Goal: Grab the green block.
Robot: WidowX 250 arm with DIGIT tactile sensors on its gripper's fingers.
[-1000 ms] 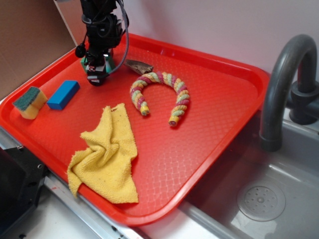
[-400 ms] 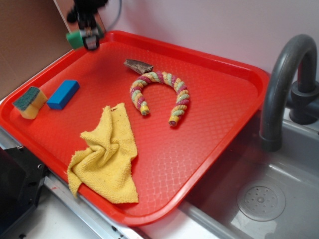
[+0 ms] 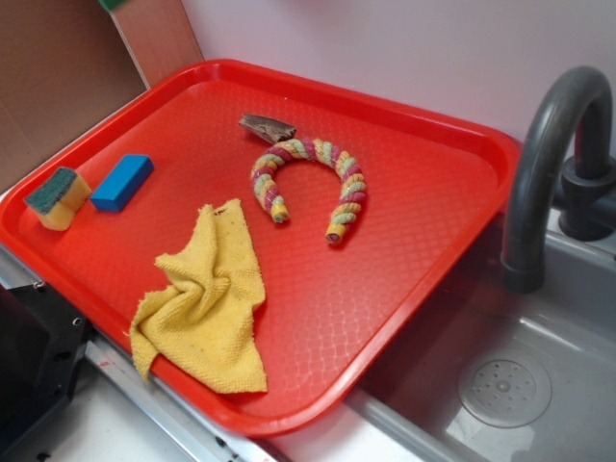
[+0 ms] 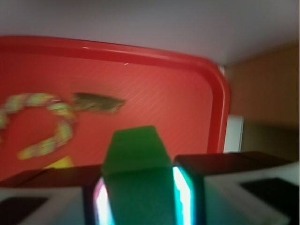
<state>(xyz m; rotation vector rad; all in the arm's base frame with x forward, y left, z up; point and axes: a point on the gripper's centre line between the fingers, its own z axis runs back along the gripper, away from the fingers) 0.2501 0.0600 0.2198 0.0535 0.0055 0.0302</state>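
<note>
In the wrist view the green block [image 4: 136, 154] sits clamped between my two fingers, its far end sticking out past them, high above the red tray [image 4: 220, 93]. My gripper [image 4: 138, 187] is shut on the block from both sides. In the exterior view the arm is out of frame; only a green sliver, the green block [image 3: 111, 4], shows at the top left edge, above the tray's [image 3: 462, 144] far left corner.
On the tray lie a blue block [image 3: 122, 182], a yellow sponge with a dark green top [image 3: 58, 196], a crumpled yellow cloth [image 3: 207, 303], a curved striped rope [image 3: 313, 183] and a small brown piece [image 3: 268, 127]. A grey faucet [image 3: 539, 164] and sink [image 3: 500, 385] are on the right.
My gripper has lifted the green block off the tray's far left part and carried it up and to the left, almost out of the exterior view.
</note>
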